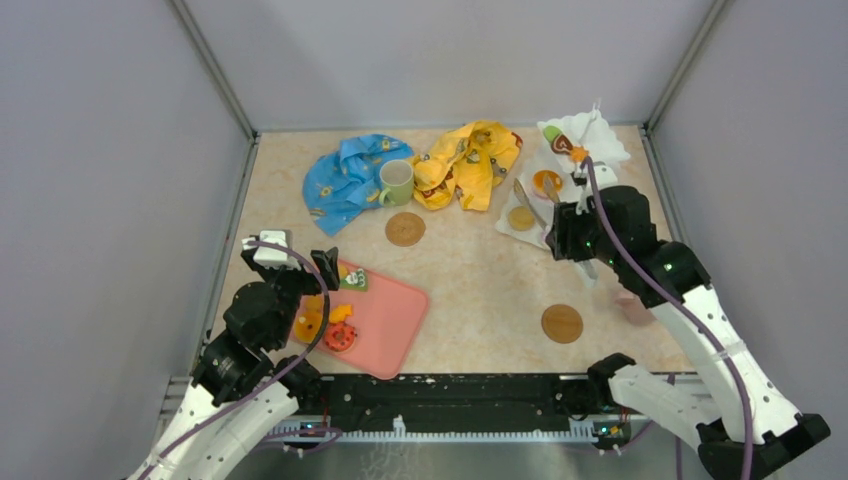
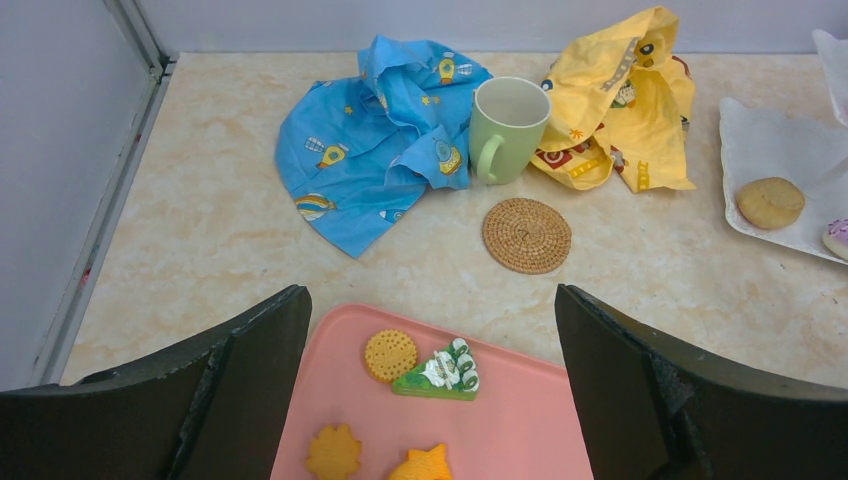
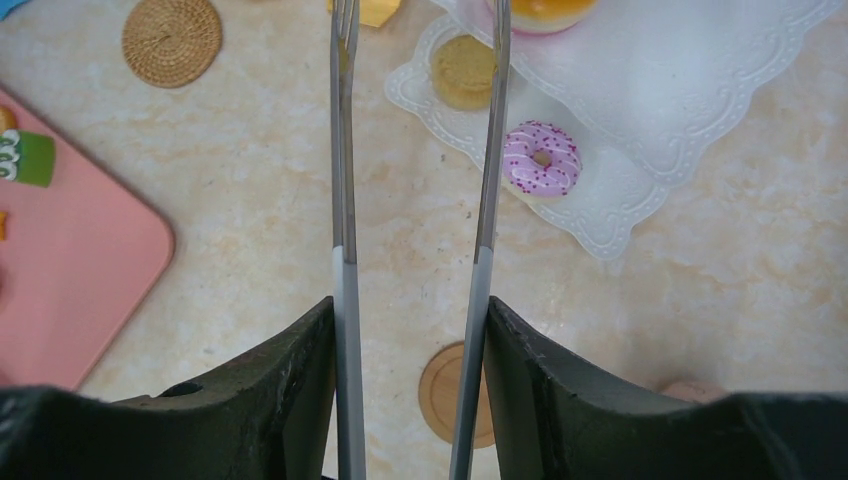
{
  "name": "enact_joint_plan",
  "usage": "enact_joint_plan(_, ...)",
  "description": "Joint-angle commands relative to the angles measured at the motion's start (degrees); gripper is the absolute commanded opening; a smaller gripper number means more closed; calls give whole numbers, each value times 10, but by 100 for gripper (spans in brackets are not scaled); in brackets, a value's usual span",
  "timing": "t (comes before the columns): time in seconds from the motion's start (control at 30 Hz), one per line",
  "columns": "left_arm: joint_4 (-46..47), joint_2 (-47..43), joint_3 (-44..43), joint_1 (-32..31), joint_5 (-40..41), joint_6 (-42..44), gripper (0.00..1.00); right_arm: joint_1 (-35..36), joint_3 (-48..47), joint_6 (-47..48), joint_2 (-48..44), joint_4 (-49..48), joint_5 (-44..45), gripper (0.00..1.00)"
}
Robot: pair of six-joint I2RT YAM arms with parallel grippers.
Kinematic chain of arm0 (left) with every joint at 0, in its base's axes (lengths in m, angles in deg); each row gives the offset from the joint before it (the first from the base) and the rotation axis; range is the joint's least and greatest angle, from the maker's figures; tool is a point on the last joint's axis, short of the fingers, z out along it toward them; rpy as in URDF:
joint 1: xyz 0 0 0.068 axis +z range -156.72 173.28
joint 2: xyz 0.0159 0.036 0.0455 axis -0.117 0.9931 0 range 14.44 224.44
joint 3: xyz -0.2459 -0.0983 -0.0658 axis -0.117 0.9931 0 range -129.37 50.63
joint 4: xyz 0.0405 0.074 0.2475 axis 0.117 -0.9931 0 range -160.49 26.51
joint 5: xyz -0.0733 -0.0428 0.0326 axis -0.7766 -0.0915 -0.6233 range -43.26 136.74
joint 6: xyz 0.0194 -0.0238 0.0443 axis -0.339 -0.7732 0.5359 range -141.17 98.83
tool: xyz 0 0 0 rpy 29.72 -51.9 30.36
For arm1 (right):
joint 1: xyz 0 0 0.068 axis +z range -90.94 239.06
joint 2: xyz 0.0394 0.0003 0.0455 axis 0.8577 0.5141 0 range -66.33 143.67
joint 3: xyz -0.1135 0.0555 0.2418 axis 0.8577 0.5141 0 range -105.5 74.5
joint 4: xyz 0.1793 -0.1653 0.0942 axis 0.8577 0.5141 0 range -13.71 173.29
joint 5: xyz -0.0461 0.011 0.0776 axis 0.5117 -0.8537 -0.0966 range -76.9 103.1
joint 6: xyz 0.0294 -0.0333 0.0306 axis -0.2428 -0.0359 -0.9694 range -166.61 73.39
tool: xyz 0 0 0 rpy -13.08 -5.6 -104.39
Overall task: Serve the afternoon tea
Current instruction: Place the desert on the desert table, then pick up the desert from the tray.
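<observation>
On the beige bench [image 1: 480, 280] we see the left tool [image 2: 430, 295] spread wide above the pink tray [image 1: 390, 315] at the near left corner. The right tool [image 3: 410, 305] pinches metal tongs [image 3: 343, 150] reaching over the white stand [image 1: 600, 135] at the far right corner; a pink donut [image 3: 541, 158] lies on it.

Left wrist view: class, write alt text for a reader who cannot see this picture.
The open left claw frames a pink tray holding a round biscuit, a green cake slice and orange toy pastries. Beyond it on the table, a pale green mug stands between a blue cloth and a yellow cloth, with a woven coaster just in front.
</observation>
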Motion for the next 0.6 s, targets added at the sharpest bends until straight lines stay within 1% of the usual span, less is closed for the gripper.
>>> enact_joint_plan(0.0, 26, -4, -2, 2, 6, 2, 99, 4, -32, 6, -37, 8, -51, 50)
enact_joint_plan(0.13, 26, -2, -2, 1, 7, 0, 99, 12, -26, 3, -58, 2, -85, 50)
enact_joint_plan(0.23, 26, -1, -2, 1, 7, -1, 99, 22, -2, 2, -75, -25, -131, 49)
enact_joint_plan(0.33, 24, -1, -3, 2, 9, -4, 99, 42, 26, -8, -81, -56, -151, 49)
enact_joint_plan(0.43, 21, -2, -3, 2, 14, -5, 99, 82, 54, -22, -81, -99, -151, 49)
enact_joint_plan(0.57, 22, -1, -3, 2, 19, -6, 99, 161, 101, -28, -69, -178, -119, 49)
